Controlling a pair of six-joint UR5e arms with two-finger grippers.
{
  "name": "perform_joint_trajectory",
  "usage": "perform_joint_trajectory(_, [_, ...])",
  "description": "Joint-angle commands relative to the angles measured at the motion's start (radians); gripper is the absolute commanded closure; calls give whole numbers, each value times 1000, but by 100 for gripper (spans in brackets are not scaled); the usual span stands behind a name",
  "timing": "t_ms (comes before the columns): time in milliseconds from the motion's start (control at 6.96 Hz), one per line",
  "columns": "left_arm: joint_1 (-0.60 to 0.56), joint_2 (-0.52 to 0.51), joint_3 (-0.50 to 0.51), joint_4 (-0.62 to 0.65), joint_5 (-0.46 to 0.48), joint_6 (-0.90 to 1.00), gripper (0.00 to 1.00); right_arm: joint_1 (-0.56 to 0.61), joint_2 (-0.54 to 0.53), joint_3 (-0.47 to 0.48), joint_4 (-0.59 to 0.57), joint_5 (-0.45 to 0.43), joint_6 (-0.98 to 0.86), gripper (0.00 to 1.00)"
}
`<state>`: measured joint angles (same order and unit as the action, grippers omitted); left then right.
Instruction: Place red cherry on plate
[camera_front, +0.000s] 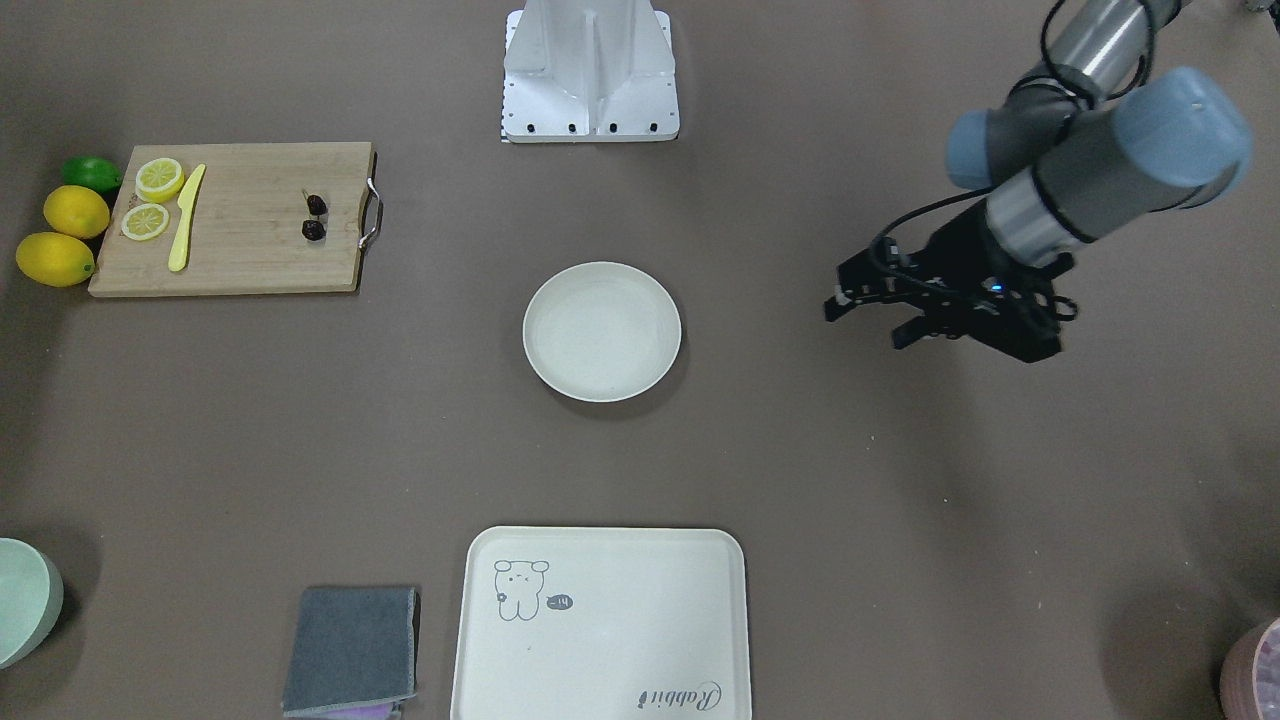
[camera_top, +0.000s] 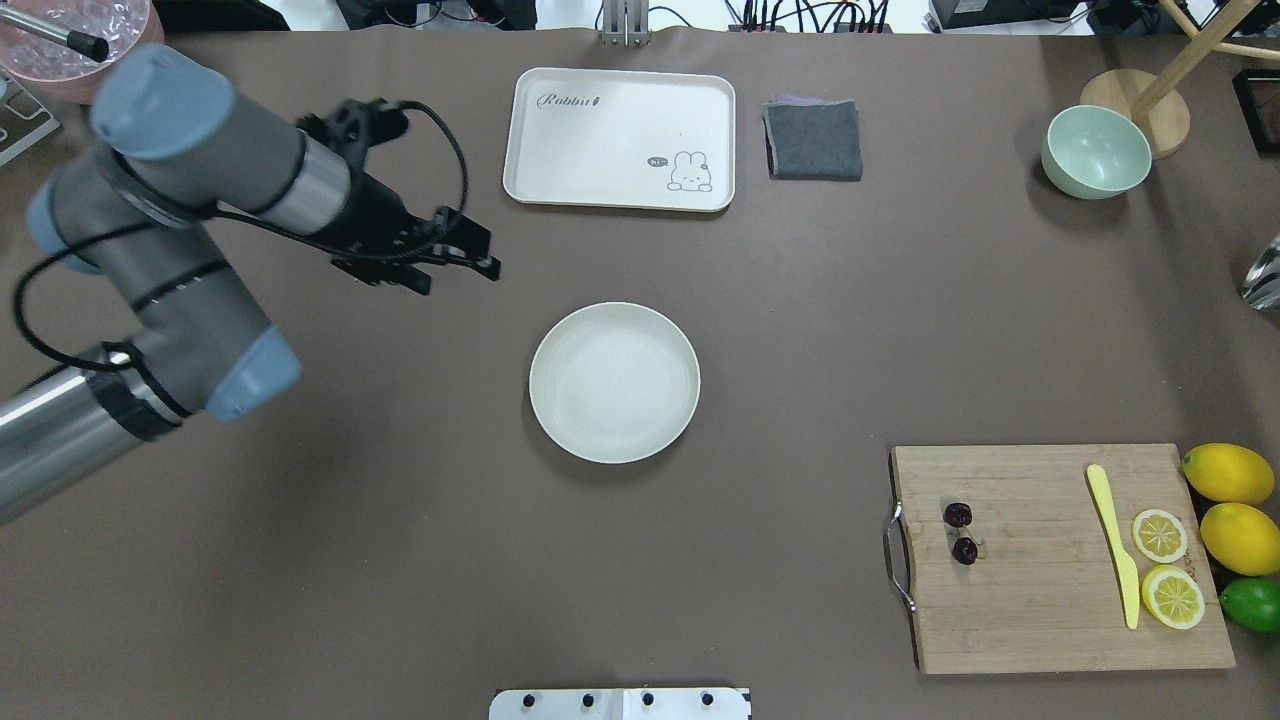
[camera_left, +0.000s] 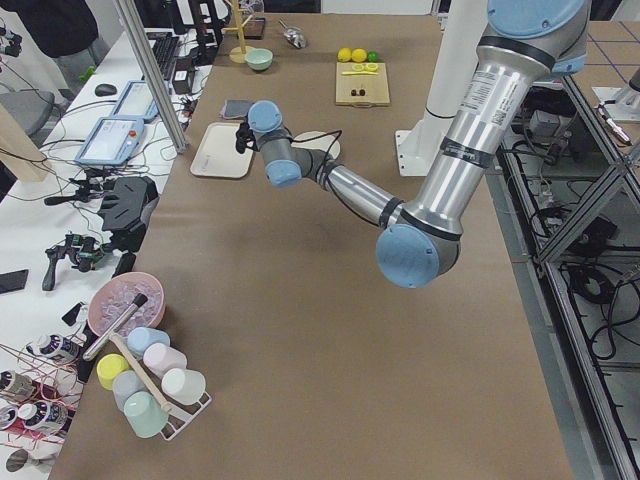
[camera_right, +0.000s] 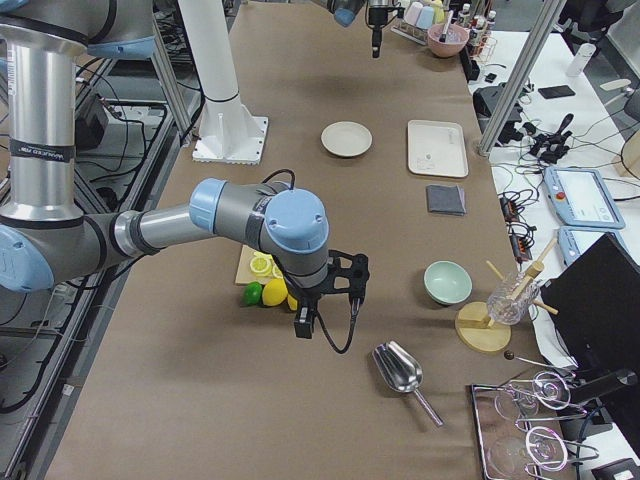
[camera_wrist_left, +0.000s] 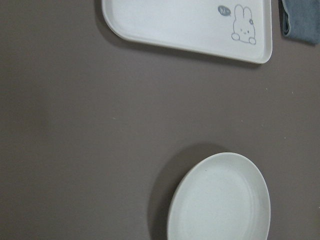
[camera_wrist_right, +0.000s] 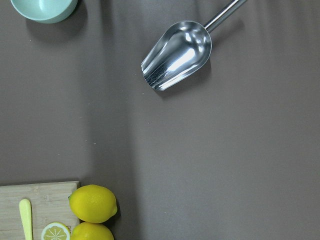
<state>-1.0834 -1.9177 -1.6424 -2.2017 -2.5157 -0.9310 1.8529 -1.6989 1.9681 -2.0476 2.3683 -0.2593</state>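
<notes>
One plate (camera_top: 614, 383) is counted at the table's middle. One tray (camera_top: 620, 130) and one grey cloth (camera_top: 814, 140) are counted on the far side, and one pale green bowl (camera_top: 1096, 150) at the far right. One cutting board (camera_top: 1040, 600) is counted at the near right. On it one red cherry (camera_top: 965, 550) pair, made of two round fruits, two lemon slices (camera_top: 1160, 535) and one yellow knife (camera_top: 1115, 540) are counted. Just right of it, two whole lemons (camera_top: 1228, 473) and one lime (camera_top: 1252, 604) are counted. One metal scoop (camera_wrist_right: 177, 55) is seen.
</notes>
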Motion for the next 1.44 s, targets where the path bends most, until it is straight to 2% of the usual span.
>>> perform_joint_trajectory(0, [-206,159,-10,27,-139,278,1,-1,-7,35,-9,-1,0,0])
perform_joint_trajectory(431, [-250,227,0,58,-146,407,1,-17,-4,49,-20,5,-3,0])
perform_joint_trajectory(862, [-266,229,-5,105,-149,454,1,-66,32,49,-32,5,30,0])
perform_joint_trajectory(1149, [-289,267,-42,135,-236,465,1,-118,65,55,-26,2,107,0])
perform_joint_trajectory(1293, [-317,290,-34,157,-209,519,1,-139,73,40,-23,-10,127,0])
